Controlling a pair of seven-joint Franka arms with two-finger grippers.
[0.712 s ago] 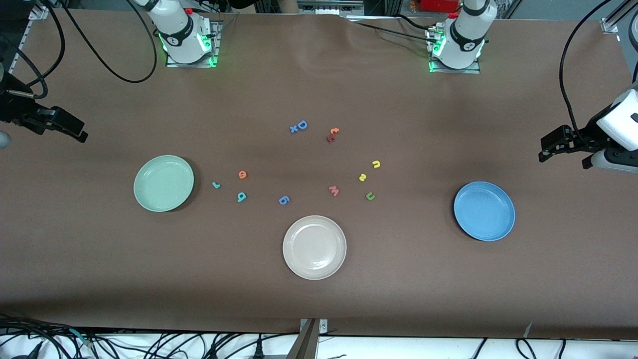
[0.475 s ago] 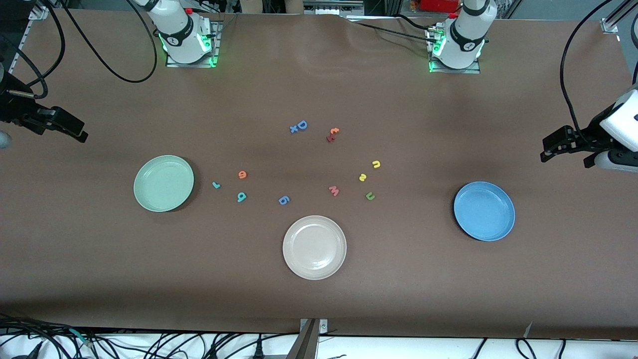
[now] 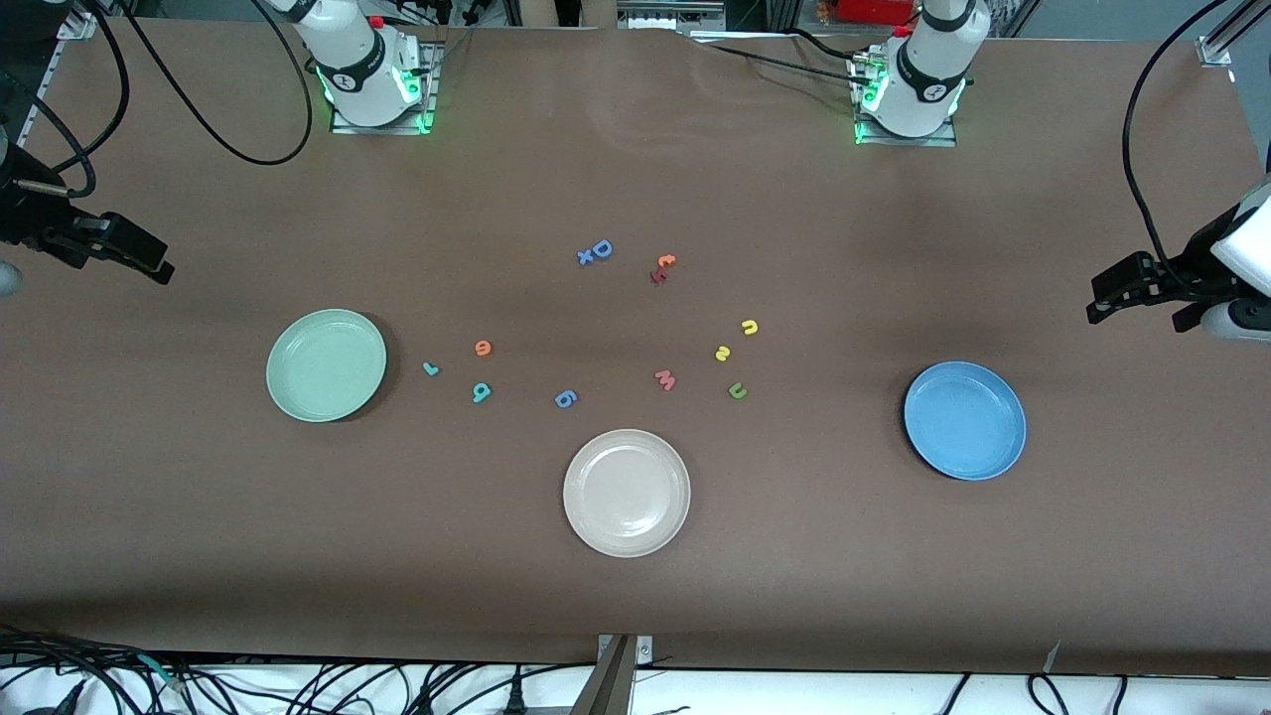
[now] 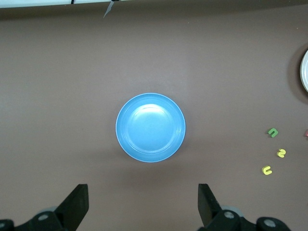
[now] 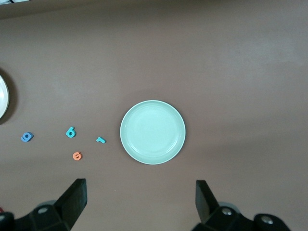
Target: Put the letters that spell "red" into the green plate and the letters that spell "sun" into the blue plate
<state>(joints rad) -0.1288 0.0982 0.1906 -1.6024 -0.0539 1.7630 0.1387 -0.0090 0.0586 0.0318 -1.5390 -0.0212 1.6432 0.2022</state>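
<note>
both arms wait high at the table ends, nothing held. left gripper (image 4: 142,202) hangs over bare table at the left arm's end, just by the blue plate (image 3: 964,420), fingers spread wide, nothing between them; its wrist view looks straight down on that plate (image 4: 150,127). right gripper (image 5: 139,199) hangs over bare table at the right arm's end, near the green plate (image 3: 326,364), fingers also wide apart & empty; the plate (image 5: 152,131) sits centred under its cam.

both plates hold nothing. a cream plate (image 3: 627,492) lies between them, nearer the front cam than either.

"red" letters, all on the table close to the green plate, on its side toward table centre: teal r (image 3: 431,368) closest to the plate, orange e (image 3: 483,348) a bit farther from the front cam, teal d (image 3: 481,392) a bit nearer. none touch each other. right wrist view shows the same three: r (image 5: 100,140), e (image 5: 77,155), d (image 5: 70,132).

"sun" letters, also on the table, between the cream plate & the blue one but well apart from the blue: yellow n (image 3: 750,326), yellow s (image 3: 723,353) just beside it, green u (image 3: 737,391) nearest the front cam. in the left wrist view: u (image 4: 273,132), s (image 4: 281,153), n (image 4: 266,170).

other letters: blue 6-shape (image 3: 565,398) near the d, pinkish m (image 3: 665,379) near the s, big blue D (image 3: 600,249) w/ a small blue x touching it, orange c (image 3: 666,261) touching a dark red letter.
</note>
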